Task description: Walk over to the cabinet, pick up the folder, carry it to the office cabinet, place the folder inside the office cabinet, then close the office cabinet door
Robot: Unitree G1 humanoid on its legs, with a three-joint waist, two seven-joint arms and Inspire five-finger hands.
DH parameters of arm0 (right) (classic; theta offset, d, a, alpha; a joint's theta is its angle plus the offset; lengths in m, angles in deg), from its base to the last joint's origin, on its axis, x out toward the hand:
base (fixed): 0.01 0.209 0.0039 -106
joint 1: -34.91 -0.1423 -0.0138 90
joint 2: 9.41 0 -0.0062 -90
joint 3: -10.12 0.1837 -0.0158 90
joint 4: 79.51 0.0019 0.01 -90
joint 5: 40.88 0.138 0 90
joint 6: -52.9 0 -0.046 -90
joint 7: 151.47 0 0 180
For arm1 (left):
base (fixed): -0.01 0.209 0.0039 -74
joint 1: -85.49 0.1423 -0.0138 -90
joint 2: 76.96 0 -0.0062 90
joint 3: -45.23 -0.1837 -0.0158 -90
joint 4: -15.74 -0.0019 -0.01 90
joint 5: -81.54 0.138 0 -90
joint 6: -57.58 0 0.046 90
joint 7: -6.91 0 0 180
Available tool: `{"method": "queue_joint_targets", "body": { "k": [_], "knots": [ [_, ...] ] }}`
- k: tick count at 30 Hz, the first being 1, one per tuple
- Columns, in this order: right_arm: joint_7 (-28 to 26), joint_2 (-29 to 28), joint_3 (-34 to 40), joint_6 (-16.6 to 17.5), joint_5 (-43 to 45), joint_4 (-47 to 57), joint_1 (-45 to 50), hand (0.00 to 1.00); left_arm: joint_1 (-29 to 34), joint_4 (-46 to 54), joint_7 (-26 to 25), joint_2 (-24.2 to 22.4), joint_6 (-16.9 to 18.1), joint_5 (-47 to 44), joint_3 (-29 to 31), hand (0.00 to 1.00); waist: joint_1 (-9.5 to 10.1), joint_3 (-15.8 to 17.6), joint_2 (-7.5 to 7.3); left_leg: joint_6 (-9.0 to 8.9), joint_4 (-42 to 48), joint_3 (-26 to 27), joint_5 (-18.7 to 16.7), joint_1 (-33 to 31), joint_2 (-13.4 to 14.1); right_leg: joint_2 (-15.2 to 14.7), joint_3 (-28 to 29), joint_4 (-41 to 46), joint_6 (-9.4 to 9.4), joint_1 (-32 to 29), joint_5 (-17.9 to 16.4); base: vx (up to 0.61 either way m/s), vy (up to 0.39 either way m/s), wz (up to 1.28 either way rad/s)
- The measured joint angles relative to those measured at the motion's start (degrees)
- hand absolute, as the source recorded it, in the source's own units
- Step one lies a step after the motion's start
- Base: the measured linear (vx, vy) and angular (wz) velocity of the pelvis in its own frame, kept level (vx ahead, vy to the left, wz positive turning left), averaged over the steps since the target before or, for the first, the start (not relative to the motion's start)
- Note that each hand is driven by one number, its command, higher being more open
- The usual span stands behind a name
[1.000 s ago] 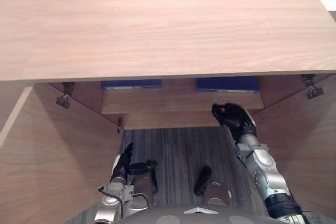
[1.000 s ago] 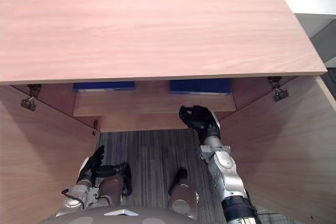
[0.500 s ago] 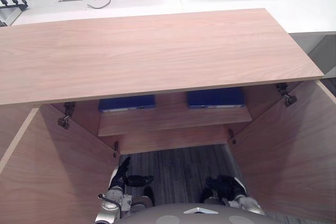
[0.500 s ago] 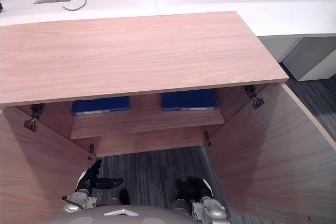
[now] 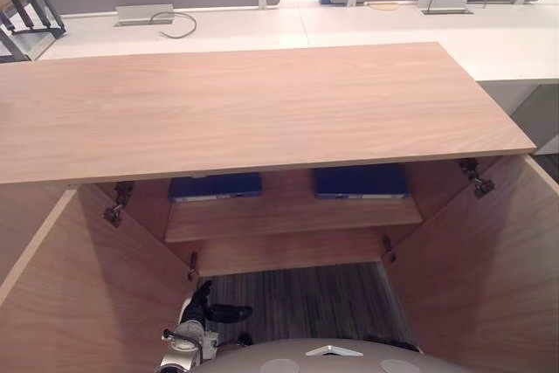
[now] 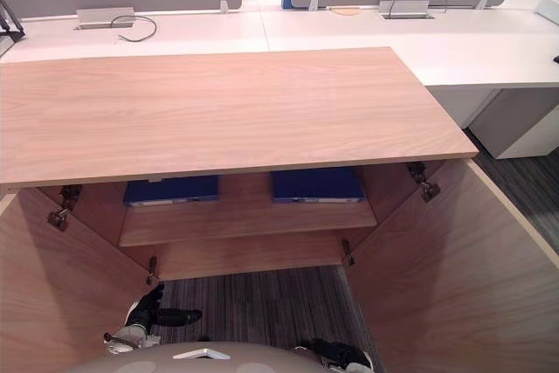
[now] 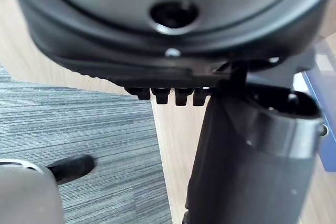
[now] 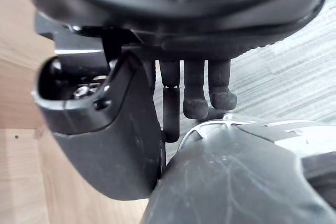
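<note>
Office cabinet (image 5: 262, 102) straight ahead, both doors swung out towards the robot: left door (image 5: 79, 303) on its left, right door (image 5: 489, 268) on its right.

Inner shelf (image 5: 288, 214) carries two blue folders lying flat, long axis side to side: left folder (image 5: 215, 186) and right folder (image 5: 361, 182), apart with a gap between them. Can't tell which one is the task's. Either way the folder is in, so I judge placement done and door closing is next.

Both hands are low and empty, well below the shelf. Left hand (image 5: 203, 307) has relaxed fingers and sits just beside the left door. Right hand (image 6: 336, 354) has fingers hanging loose and is nearer the right door. Each door lies outboard of its hand, so the push goes inward.
</note>
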Motion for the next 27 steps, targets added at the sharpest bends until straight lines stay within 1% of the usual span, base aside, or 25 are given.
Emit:
{"method": "queue_joint_targets", "body": {
  "k": [2, 3, 10, 13, 14, 17, 19, 22, 23, 27],
  "knots": [
    [0.4, 0.0, 0.1, -0.6, -0.8, -0.4, -0.4, 0.0, -0.2, -0.3, 0.1, -0.2, 0.0, 0.1, -0.1, 1.0, -0.01, 0.0, -0.08, 0.0, -0.1, 0.0, 0.0, 0.0, 0.0, 0.0, 0.0, -0.1, -0.02, 0.0, 0.0, 0.0, 0.0, 0.0],
    [0.5, -0.1, 0.6, -0.7, -1.7, -0.4, -0.4, 1.0, -0.6, -0.8, 0.2, -0.2, -0.1, 0.2, -0.1, 1.0, 0.07, -0.1, -0.12, 0.0, -0.1, 0.0, 0.0, 0.0, -0.1, 0.0, 0.0, -0.1, -0.02, 0.0, 0.0, 0.0, 0.0, 0.0],
    [1.5, -0.3, 0.6, -0.8, -2.8, -0.5, -0.7, 1.0, -1.5, -1.9, 0.3, -0.9, -0.9, 0.5, -1.5, 1.0, -0.11, -0.2, -0.16, 0.0, -0.4, -0.1, 0.0, 0.9, -0.2, 0.0, 0.0, -0.8, 0.09, 1.1, 0.0, 0.0, 0.0, 0.0],
    [1.6, -0.3, 0.9, -0.8, -3.2, -0.5, -0.9, 1.0, -1.7, -1.9, 0.7, -1.6, -0.9, 0.6, -3.0, 1.0, -0.2, -0.2, -0.24, 0.02, -0.4, -0.3, 0.0, 0.9, -0.3, 0.0, 0.0, -0.9, 0.14, 1.2, 0.1, 0.0, -0.005, 0.03],
    [1.6, -0.4, 1.1, -0.8, -4.6, -0.5, -1.0, 1.0, -1.7, -1.9, 0.9, -1.5, -0.8, 0.9, -3.6, 1.0, -0.52, -0.2, -0.22, 0.02, -0.4, -0.6, 0.0, 0.9, -0.3, 0.0, -0.3, -1.0, 0.16, 1.5, 0.1, 0.01, -0.006, 0.08],
    [1.6, -0.4, 1.1, -1.1, -5.2, -0.6, -1.4, 1.0, -1.7, -2.2, 0.9, -1.5, -0.9, 0.9, -3.6, 1.0, -1.2, -0.2, -0.24, 0.03, -0.2, -1.3, 0.0, 1.1, -0.3, 0.0, -0.9, -1.2, 0.15, 2.3, 0.1, 0.01, -0.006, 0.13],
    [1.6, -0.4, 1.1, -1.8, -6.1, -0.6, -1.4, 1.0, -1.7, -2.2, 0.9, -1.5, -0.9, 0.9, -3.6, 1.0, -1.24, 0.0, -0.26, 0.02, -0.2, -1.5, 0.0, 1.7, -0.3, 0.0, -1.1, -1.4, 0.15, 3.2, 0.1, 0.0, -0.002, 0.02],
    [1.6, -0.4, 1.1, -1.8, -7.1, -0.6, -1.4, 1.0, -1.7, -2.3, 0.9, -1.5, -0.9, 0.9, -3.8, 1.0, -1.24, 0.0, -0.26, 0.02, -0.1, -1.7, 0.0, 2.0, -0.3, 0.0, -1.3, -1.6, 0.16, 3.7, 0.1, -0.02, -0.016, 0.08],
    [1.8, -0.3, 1.0, -1.8, -7.2, -0.6, -1.3, 1.0, -1.8, -2.2, 0.9, -1.5, -0.9, 0.9, -5.2, 1.0, -1.27, 0.3, -0.05, 0.01, -0.2, -2.5, 0.0, 2.7, -0.4, 0.0, -2.1, -1.9, 0.67, 5.0, -0.3, 0.0, -0.051, 0.16],
    [1.9, -0.4, 1.2, -1.8, -7.2, -0.8, -1.3, 1.0, -1.8, -2.2, 0.9, -1.6, -0.9, 0.9, -5.4, 1.0, -1.27, 0.3, 0.03, 0.01, -0.5, -2.7, 0.0, 2.8, -0.4, 0.1, -2.3, -1.9, 0.7, 5.1, -0.2, 0.0, -0.014, 0.04]
  ]
}}
